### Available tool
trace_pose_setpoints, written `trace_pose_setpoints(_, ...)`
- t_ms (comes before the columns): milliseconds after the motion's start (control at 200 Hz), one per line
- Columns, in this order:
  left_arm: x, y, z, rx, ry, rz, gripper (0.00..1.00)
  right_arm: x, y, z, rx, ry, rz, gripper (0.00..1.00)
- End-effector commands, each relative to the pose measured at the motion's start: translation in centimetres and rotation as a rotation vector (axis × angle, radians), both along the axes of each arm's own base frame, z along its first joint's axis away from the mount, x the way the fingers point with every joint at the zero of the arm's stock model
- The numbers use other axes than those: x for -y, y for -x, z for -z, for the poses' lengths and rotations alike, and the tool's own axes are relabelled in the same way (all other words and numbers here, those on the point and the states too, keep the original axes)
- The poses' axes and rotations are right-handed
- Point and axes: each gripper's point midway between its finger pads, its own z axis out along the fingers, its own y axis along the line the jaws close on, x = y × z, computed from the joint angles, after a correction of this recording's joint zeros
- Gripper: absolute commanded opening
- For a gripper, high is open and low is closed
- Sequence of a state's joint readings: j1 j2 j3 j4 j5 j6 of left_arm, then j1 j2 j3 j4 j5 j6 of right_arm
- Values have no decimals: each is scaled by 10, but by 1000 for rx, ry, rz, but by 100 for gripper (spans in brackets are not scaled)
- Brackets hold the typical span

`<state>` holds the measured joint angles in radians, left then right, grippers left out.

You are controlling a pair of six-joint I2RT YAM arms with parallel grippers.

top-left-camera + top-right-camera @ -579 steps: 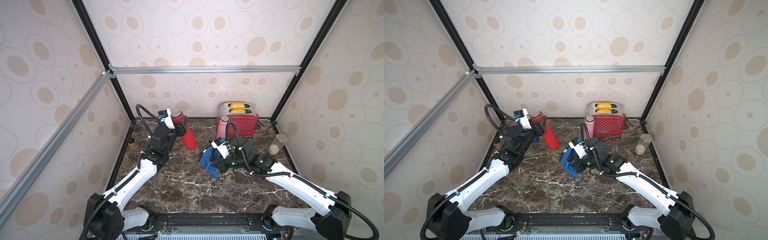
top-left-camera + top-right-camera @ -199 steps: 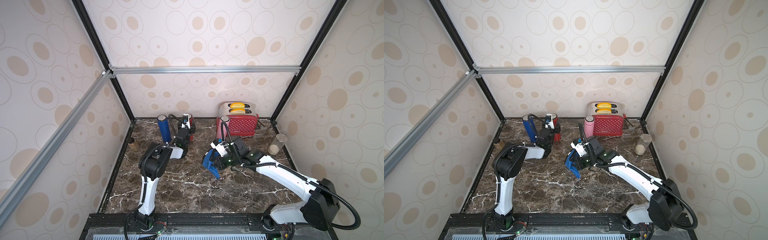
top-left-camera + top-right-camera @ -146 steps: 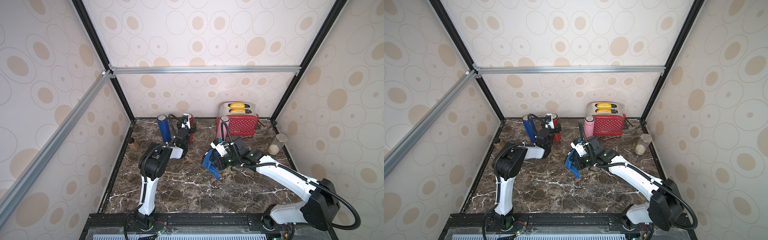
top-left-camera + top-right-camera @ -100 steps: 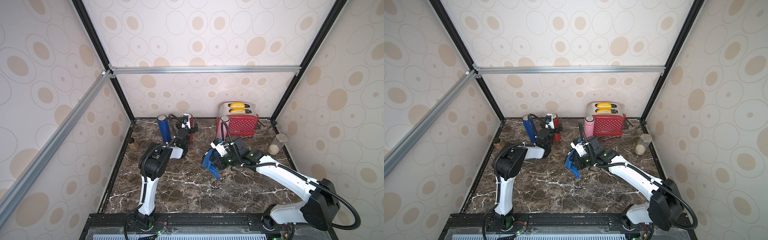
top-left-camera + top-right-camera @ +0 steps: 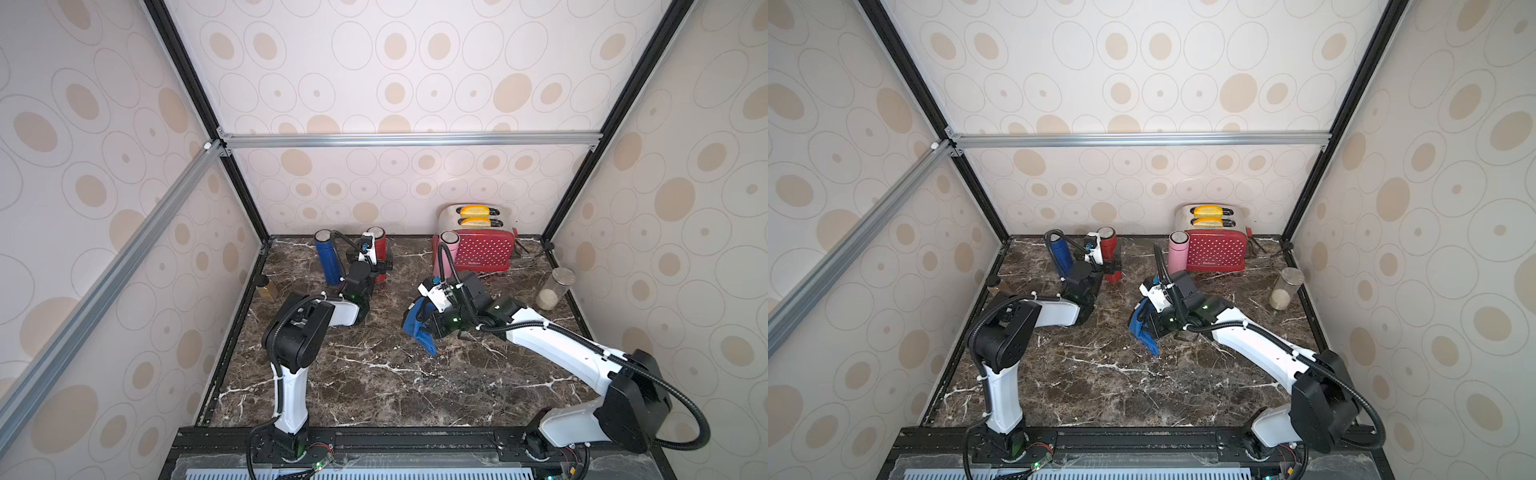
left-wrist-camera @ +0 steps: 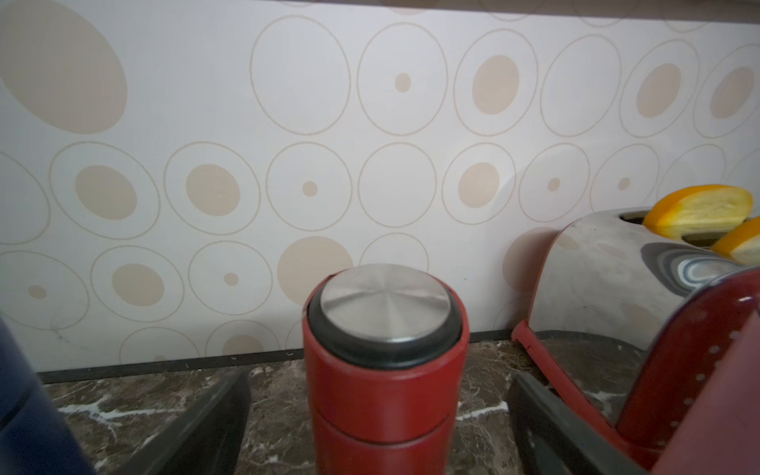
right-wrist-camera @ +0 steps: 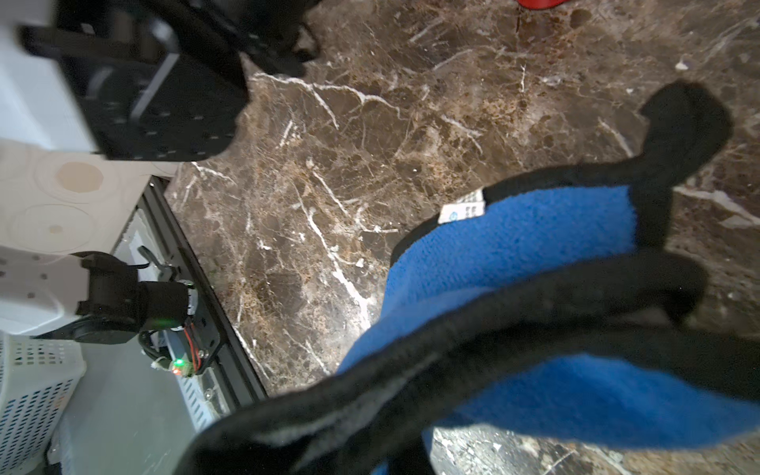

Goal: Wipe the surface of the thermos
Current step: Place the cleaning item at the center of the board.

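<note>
Near the back edge of the bench (image 5: 374, 374), the red thermos (image 6: 384, 349) stands upright between the wide-spread jaws of the left gripper (image 5: 379, 266), untouched. Mid-bench, the right gripper (image 5: 431, 321) pinches a bunched blue cloth (image 7: 534, 255), presumably kept ready for wiping.

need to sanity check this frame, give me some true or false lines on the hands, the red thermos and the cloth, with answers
1. The left hand is open, a finger on each side of the red thermos. True.
2. The right hand is empty. False: it is shut on the blue cloth.
3. The red thermos lies on its side. False: it stands upright.
4. The toaster holds two bread slices. True.
5. The blue cloth touches the red thermos. False: they are apart.
</note>
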<state>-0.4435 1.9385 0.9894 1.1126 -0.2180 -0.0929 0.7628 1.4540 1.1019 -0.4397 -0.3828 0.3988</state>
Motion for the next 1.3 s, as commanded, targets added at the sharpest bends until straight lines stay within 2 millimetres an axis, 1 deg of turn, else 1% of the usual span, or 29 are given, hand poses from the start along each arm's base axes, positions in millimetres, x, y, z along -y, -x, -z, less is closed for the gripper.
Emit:
trace_pose_setpoints(0,-3,19,-2,-46,30,29,99,-2,-10,11,45,168,-30,0)
trace_pose_setpoints(55,-7,31,3,-90,28,34,99,-7,-12,20,41,253,-60,0)
trace_pose_setpoints(150,-15,52,11,-188,8,38,99,-25,-13,33,17,285,-100,0)
trace_pose_setpoints(250,-33,77,14,-288,-33,-2,99,-36,-14,50,-7,347,-127,2)
trace_pose_setpoints(396,-67,116,7,-374,-76,-96,99,-53,-9,76,-18,441,-184,8)
trace_pose_setpoints(451,-77,129,2,-395,-82,-117,99,-59,-5,88,-28,479,-210,11)
trace_pose_setpoints(521,-87,144,-2,-413,-85,-137,99,-63,-1,99,-23,538,-229,12)
trace_pose_setpoints(571,-92,151,-5,-420,-93,-146,99,-64,1,109,-26,585,-235,13)
trace_pose_setpoints(681,-101,162,-4,-439,-97,-167,99,-60,2,120,-25,659,-230,13)
trace_pose_setpoints(866,-105,167,7,-488,-100,-187,99,-66,7,119,-28,618,-235,22)
trace_pose_setpoints(916,-105,167,9,-498,-98,-188,99,-65,7,117,-27,616,-232,28)
trace_pose_setpoints(926,-105,167,10,-500,-97,-189,99,-65,7,116,-26,616,-232,34)
trace_pose_setpoints(936,-105,167,10,-501,-97,-188,99,-65,7,117,-28,615,-233,37)
trace_pose_setpoints(1042,-104,167,13,-513,-97,-183,99,-62,9,109,-20,599,-226,60)
trace_pose_setpoints(1052,-103,167,14,-514,-98,-182,99,-62,10,108,-19,598,-226,65)
trace_pose_setpoints(1062,-103,167,14,-515,-98,-181,99,-61,10,107,-18,596,-223,73)
trace_pose_setpoints(1077,-103,167,14,-516,-101,-180,99,-61,10,105,-16,595,-222,79)
trace_pose_setpoints(1152,-103,167,14,-521,-101,-182,99,-57,12,97,-5,583,-212,94)
trace_pose_setpoints(1157,-103,167,14,-521,-102,-180,99,-57,12,98,-6,585,-212,98)
trace_pose_setpoints(1162,-103,167,14,-521,-103,-180,99,-56,12,97,-6,583,-211,99)
trace_pose_setpoints(1297,-96,166,11,-524,-111,-141,99,-52,18,74,16,519,-197,100)
